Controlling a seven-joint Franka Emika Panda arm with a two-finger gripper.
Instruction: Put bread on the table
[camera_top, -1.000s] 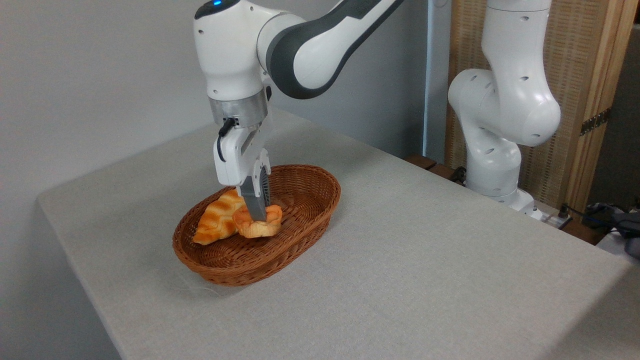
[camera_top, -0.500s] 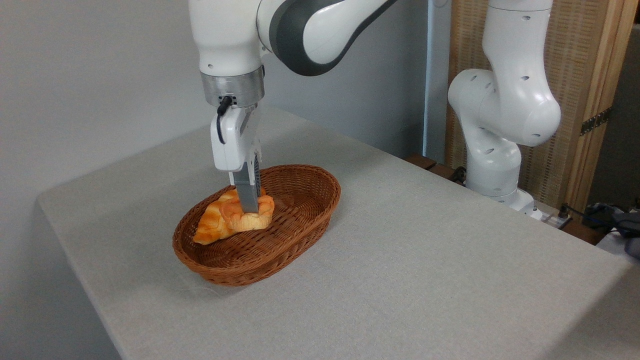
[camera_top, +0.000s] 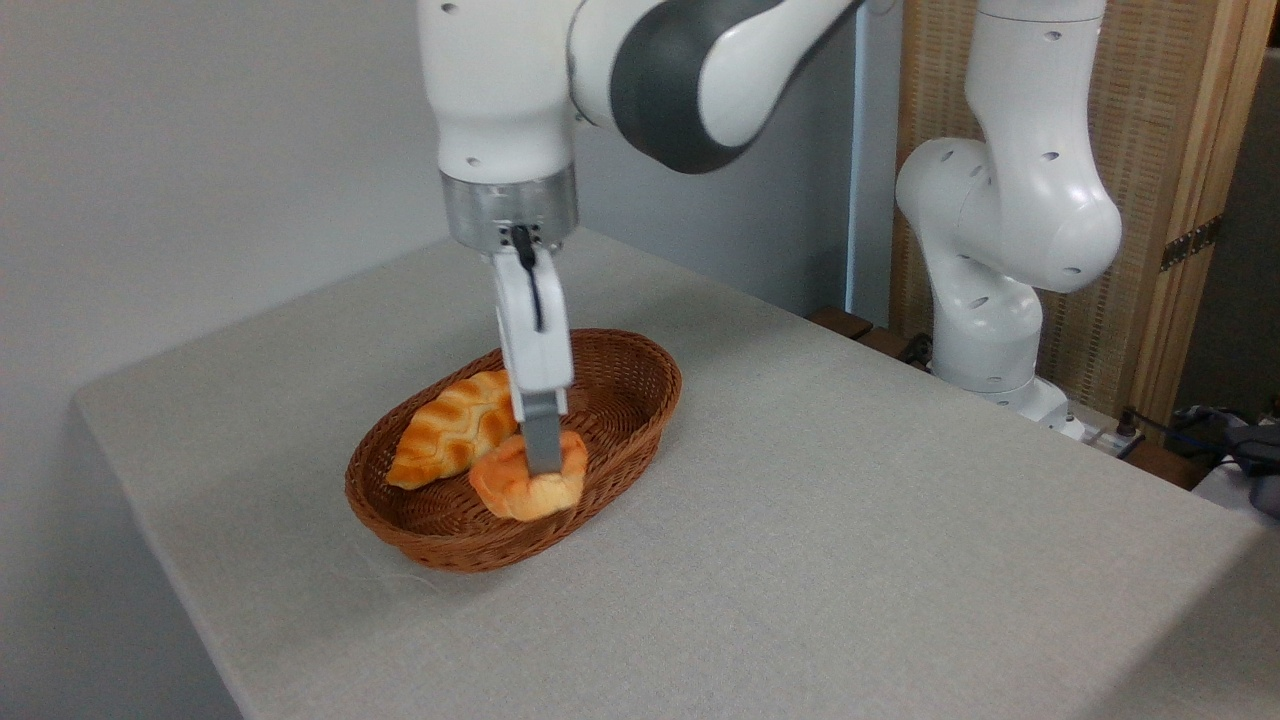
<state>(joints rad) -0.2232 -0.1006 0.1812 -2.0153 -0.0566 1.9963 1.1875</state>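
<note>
The bread (camera_top: 525, 487), a small round orange-golden bun, hangs tilted just above the front part of the brown wicker basket (camera_top: 620, 385). My gripper (camera_top: 543, 467) points straight down and is shut on the bread; one grey finger shows in front of the bun, the other is hidden behind it. The table (camera_top: 850, 520), covered in light grey-beige cloth, spreads out around the basket.
A longer striped loaf (camera_top: 450, 428) lies in the left half of the basket. The arm's white base (camera_top: 990, 300) stands at the table's far right edge, with a wooden screen behind it. Cables lie at the far right.
The gripper turned about its vertical axis and carried the bread forward and to the right, away from the striped loaf. The bun now hangs lifted over the basket's front part.
</note>
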